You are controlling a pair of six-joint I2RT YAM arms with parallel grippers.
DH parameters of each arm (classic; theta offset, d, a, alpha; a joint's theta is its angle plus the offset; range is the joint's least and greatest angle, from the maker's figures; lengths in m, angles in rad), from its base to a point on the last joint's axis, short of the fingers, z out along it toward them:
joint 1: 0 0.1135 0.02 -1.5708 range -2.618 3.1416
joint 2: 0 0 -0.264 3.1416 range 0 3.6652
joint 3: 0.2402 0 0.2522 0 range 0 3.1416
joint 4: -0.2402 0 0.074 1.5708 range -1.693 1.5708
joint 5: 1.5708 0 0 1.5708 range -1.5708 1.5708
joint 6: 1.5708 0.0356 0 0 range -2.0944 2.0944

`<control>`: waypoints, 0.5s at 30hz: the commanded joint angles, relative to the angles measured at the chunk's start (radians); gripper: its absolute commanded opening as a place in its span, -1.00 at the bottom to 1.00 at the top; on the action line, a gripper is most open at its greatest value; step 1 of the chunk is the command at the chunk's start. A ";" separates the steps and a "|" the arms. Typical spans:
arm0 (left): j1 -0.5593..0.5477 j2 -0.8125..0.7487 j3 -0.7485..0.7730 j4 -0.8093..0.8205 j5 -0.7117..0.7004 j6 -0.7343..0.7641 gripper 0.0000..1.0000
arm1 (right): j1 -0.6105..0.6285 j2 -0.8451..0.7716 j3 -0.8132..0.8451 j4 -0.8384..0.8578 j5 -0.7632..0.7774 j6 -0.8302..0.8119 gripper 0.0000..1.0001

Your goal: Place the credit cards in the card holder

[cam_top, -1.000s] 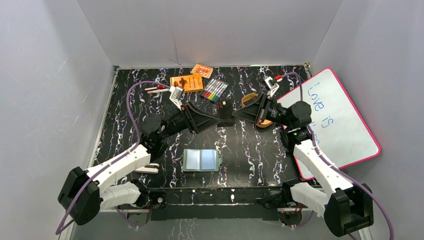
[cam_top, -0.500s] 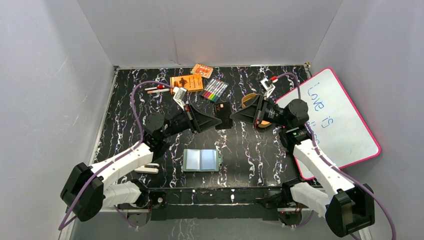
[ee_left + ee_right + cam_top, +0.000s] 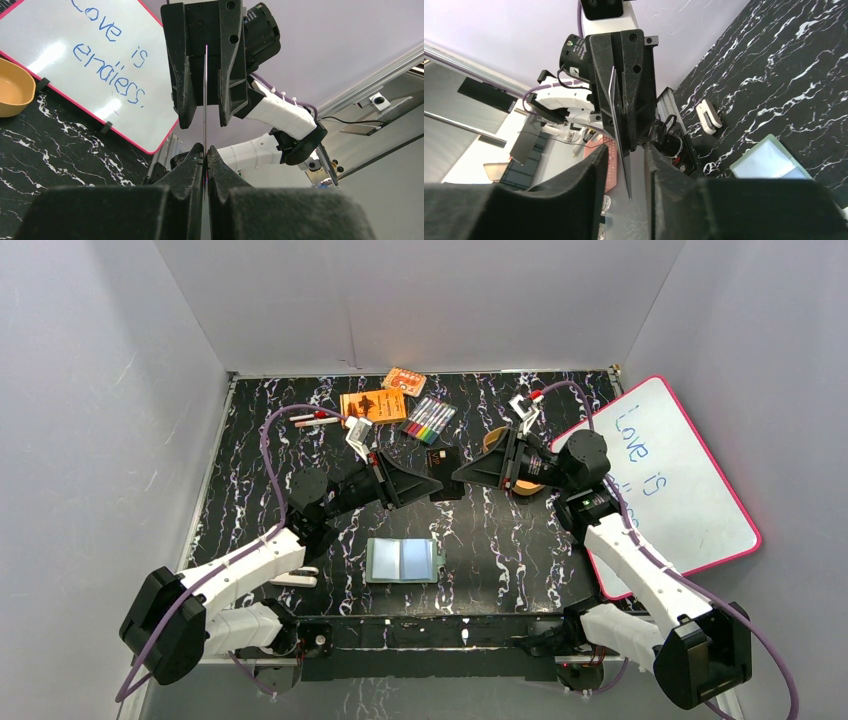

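**Card pinched in mid-air between both hands, holder lying open below**

Nearest to me, just ahead of the arm bases, the card holder (image 3: 402,560) lies flat and open on the black marbled desk (image 3: 500,540), its pale sleeves facing up. A small white object (image 3: 294,578) rests on the desk to its left, beside the left arm.

Farther in, above the middle of the desk, my two hands meet tip to tip. The left hand (image 3: 205,150) is clamped tight on one credit card (image 3: 446,468), which it holds on edge and clear of the desk. The right hand (image 3: 624,150) faces it with its fingers (image 3: 181,75) standing apart on either side of the same card. From the left wrist view there seems to be a gap on both sides, though I cannot be sure that neither pad touches. The card sits beyond the holder and above it, not over the sleeves.

Behind the right hand is the tan tray (image 3: 12,90). To the right leans a pink-rimmed whiteboard (image 3: 670,480) with blue writing. At the far edge lie a pack of coloured markers (image 3: 430,420), two orange boxes (image 3: 373,405) and a pen (image 3: 315,418).
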 commanded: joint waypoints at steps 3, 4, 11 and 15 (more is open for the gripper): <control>0.004 -0.017 0.004 0.048 -0.001 0.000 -0.99 | 0.016 -0.006 0.051 0.001 0.012 -0.028 -0.74; 0.004 -0.018 0.002 0.047 -0.001 -0.001 -0.87 | 0.016 -0.008 0.040 0.028 0.011 -0.012 -0.88; 0.010 -0.070 -0.034 0.049 0.019 0.008 0.14 | 0.016 -0.020 -0.022 0.238 0.008 0.115 -1.00; 0.013 -0.087 -0.033 0.054 0.048 0.013 0.13 | 0.016 -0.016 -0.036 0.308 -0.003 0.156 -1.00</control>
